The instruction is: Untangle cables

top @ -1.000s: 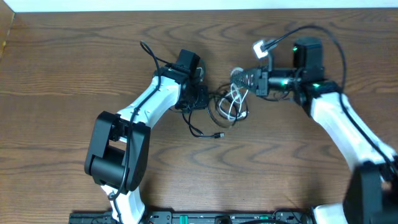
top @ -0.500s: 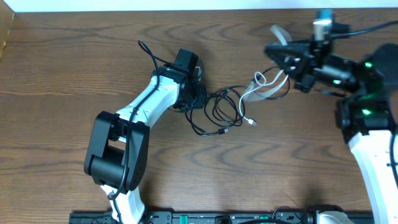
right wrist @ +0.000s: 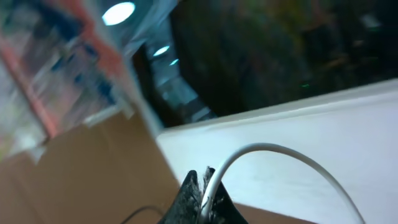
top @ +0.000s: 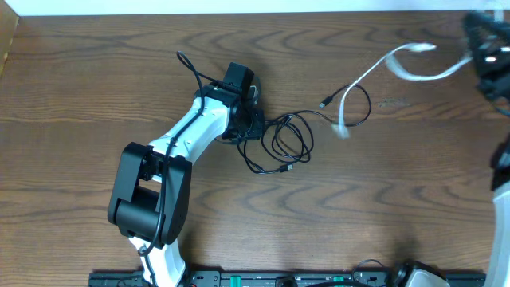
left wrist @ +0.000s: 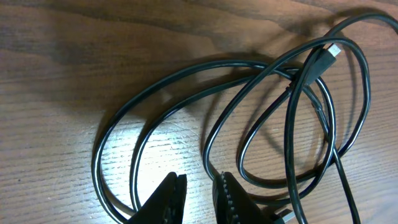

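Observation:
Two black cables (top: 280, 143) lie in loose overlapping loops at the table's middle; they fill the left wrist view (left wrist: 249, 124). One black strand runs right into a loop with a small plug (top: 323, 104). My left gripper (top: 253, 126) sits at the loops' left edge, its jaws (left wrist: 200, 183) nearly closed, with black strands running under them. The white cable (top: 374, 68) hangs stretched in the air from my right gripper (top: 480, 49) at the far right down to a blurred free end by the black loop. In the right wrist view the jaws (right wrist: 204, 186) pinch the white cable (right wrist: 267, 148).
The left arm's own thick black wire (top: 187, 65) curls behind it. A white wall strip (top: 239, 6) runs along the table's far edge. A cardboard box corner (top: 6, 32) sits at the far left. The right wrist camera faces up, away from the table.
My right gripper has swung up and far to the right, pulling the white cable out of the bundle into a long line. The black loops and left gripper stayed put.

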